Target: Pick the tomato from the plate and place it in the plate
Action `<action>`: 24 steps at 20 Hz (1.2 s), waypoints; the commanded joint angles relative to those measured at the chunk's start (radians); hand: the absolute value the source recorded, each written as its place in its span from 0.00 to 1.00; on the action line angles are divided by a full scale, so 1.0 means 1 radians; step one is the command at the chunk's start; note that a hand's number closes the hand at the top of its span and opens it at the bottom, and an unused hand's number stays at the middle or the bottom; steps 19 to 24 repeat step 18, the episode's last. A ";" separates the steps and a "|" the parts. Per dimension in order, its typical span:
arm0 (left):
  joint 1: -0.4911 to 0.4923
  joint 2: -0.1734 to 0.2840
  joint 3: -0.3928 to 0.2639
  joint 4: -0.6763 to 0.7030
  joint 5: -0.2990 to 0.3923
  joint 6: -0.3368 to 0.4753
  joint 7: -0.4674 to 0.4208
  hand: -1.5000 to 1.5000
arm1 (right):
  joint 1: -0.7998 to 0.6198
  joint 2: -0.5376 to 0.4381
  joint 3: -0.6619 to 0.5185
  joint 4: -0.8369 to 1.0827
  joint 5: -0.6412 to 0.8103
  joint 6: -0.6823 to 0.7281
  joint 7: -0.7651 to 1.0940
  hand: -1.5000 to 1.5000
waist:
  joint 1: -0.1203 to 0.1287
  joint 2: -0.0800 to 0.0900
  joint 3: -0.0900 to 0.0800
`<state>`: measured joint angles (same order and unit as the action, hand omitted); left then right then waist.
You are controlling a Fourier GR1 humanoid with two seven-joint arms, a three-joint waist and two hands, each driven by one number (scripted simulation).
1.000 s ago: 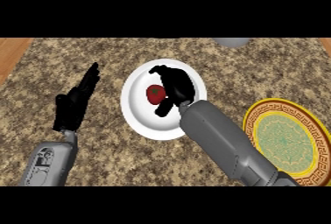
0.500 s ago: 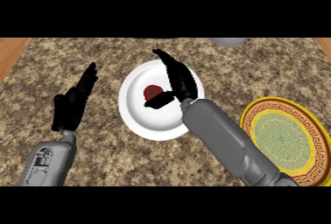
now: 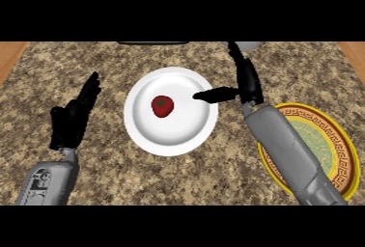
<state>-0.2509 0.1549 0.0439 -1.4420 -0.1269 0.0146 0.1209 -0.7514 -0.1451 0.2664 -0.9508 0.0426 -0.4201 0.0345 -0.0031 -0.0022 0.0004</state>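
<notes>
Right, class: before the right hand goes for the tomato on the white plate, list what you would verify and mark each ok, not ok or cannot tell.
1. Tomato lies on the white plate: ok.
2. Tomato unobstructed from above: ok.
3. Right hand open, fingers straight, holding nothing: ok.
4. Right hand positioned over the tomato: not ok; it is at the plate's right edge, thumb over the rim.
5. Yellow patterned plate free to receive it: cannot tell; the right forearm covers part of it.
6. Left hand clear of the white plate, resting open at left: ok.

Left part of the yellow patterned plate behind the right forearm.
</notes>
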 commanded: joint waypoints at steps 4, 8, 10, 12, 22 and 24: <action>0.023 0.020 0.028 0.054 0.010 -0.025 -0.080 0.50 | 0.125 -0.155 -0.142 -0.056 -0.094 0.179 -0.099 0.00 | 0.001 0.003 0.000; 0.047 -0.023 -0.023 -0.060 -0.015 0.002 0.007 0.50 | 0.180 -0.241 -0.182 -0.114 -0.106 0.294 -0.105 0.00 | 0.005 0.001 0.000; 0.028 -0.002 0.001 -0.038 -0.009 -0.013 0.010 0.50 | 0.203 -0.204 -0.200 -0.058 -0.068 0.275 -0.169 0.00 | 0.006 0.003 0.000; 0.003 -0.005 0.022 0.062 -0.002 -0.015 -0.059 0.50 | 0.238 -0.252 -0.225 -0.099 -0.093 0.345 -0.183 0.00 | 0.002 0.003 0.000; 0.007 0.003 0.016 -0.001 0.001 -0.037 -0.018 0.50 | 0.244 -0.256 -0.300 0.065 -0.084 0.402 -0.325 0.00 | 0.007 0.004 0.000; 0.007 0.003 0.016 -0.001 0.001 -0.037 -0.018 0.50 | 0.244 -0.256 -0.300 0.065 -0.084 0.402 -0.325 0.00 | 0.007 0.004 0.000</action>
